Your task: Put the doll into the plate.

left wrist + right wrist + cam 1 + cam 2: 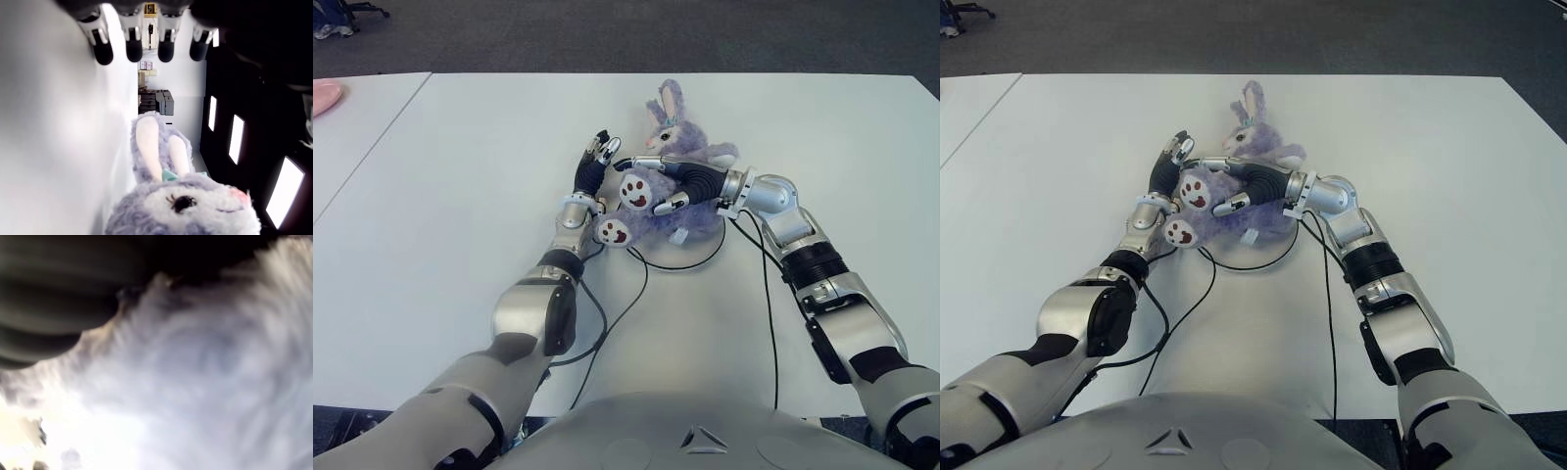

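A purple plush bunny doll (680, 147) lies on its back on the white table (460, 176), ears pointing away from me and white-soled feet toward my left arm. My right hand (646, 184) reaches across its belly from the right, fingers straight over the body and thumb on its near side. The right wrist view is filled with the doll's fur (220, 382). My left hand (592, 166) stands just left of the doll's feet with its fingers (134, 49) straight, holding nothing. The left wrist view shows the doll's face (186, 205). A pink plate-like thing (323, 96) shows at the far left edge.
A thin dark curved line (675, 266) runs on the table under the doll's near side; I cannot tell whether it is a cable or a rim. Black cables (607, 323) trail from both arms. A seam (372, 147) separates a neighbouring table on the left.
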### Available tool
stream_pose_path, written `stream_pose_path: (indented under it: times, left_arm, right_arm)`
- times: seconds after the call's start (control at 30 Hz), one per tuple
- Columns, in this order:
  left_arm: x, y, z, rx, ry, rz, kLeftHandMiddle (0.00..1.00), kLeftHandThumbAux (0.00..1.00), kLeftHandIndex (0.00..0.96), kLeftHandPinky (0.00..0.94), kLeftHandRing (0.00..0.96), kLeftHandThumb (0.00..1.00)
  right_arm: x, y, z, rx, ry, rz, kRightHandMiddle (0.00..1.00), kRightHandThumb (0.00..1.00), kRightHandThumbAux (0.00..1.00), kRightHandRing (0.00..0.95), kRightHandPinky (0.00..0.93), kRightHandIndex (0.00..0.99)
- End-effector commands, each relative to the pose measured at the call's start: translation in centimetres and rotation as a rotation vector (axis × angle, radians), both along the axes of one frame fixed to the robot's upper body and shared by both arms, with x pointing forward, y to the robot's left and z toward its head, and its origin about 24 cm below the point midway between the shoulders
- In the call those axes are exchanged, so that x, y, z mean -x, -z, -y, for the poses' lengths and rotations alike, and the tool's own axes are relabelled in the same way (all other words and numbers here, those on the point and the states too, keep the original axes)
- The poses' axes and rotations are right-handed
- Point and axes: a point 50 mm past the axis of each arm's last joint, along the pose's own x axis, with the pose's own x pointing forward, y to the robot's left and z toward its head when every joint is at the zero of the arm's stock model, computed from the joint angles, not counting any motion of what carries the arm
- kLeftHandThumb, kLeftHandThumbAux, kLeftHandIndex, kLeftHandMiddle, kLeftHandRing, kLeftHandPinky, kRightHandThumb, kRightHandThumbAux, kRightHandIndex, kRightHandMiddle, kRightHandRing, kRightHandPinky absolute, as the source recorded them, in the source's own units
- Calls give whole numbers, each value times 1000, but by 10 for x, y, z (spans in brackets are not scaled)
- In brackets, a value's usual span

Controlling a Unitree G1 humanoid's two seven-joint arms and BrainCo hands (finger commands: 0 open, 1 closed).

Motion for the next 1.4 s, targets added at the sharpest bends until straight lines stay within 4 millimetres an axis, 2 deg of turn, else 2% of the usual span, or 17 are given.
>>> stream_pose_path:
  times: [0.03, 0.1, 0.23, 0.33, 0.43, 0.53, 0.7, 0.87, 1.1, 1.23, 1.4]
  left_arm:
    - [63, 83, 0, 14, 16, -453, 31, 353, 13, 17, 28, 0]
    - [63, 83, 0, 11, 15, -449, 33, 353, 18, 13, 29, 0]
    - [63, 82, 1, 6, 18, -444, 35, 351, 21, 9, 29, 0]
    - [62, 82, 2, 4, 18, -444, 36, 335, 13, 32, 31, 0]
    - [60, 80, 3, 4, 17, -438, 37, 323, 4, 53, 35, 0]
    - [59, 79, 4, 7, 12, -439, 43, 307, 1, 67, 44, 0]
    - [60, 80, 4, 18, 9, -443, 49, 295, 0, 62, 51, 0]
    - [60, 80, 5, 14, 16, -447, 53, 293, 0, 49, 52, 0]
    - [60, 81, 4, -1, 20, -451, 57, 302, 0, 42, 52, 0]
    - [61, 81, 2, -15, 25, -453, 56, 304, 0, 38, 49, 0]
    - [61, 81, 3, -18, 26, -451, 54, 298, 0, 41, 48, 0]
  right_arm:
    - [-20, -22, -5, -45, -16, -130, 0, 120, 274, 0, 0, 0]
    - [-24, -27, -6, -59, -35, -183, 0, 105, 278, 0, 33, 0]
    - [-28, -35, -5, -99, -81, -287, 0, 115, 291, 0, 16, 0]
    - [-24, -59, -4, -171, -168, -380, 0, 130, 297, 0, 4, 0]
    - [-26, -66, -4, -211, -191, -465, 0, 136, 300, 0, 1, 0]
    - [-26, -81, -7, -222, -223, -549, 0, 135, 298, 0, 0, 0]
    - [-24, -95, -10, -227, -234, -619, 0, 127, 317, 0, 2, 0]
    - [-23, -120, -7, -266, -228, -669, 0, 124, 350, 0, 1, 0]
    - [-26, -150, -7, -317, -217, -660, 0, 118, 381, 0, 0, 0]
    - [-23, -178, -5, -369, -224, -534, 0, 114, 388, 0, 0, 0]
    - [-24, -184, 5, -416, -175, -411, 0, 120, 374, 0, 0, 0]
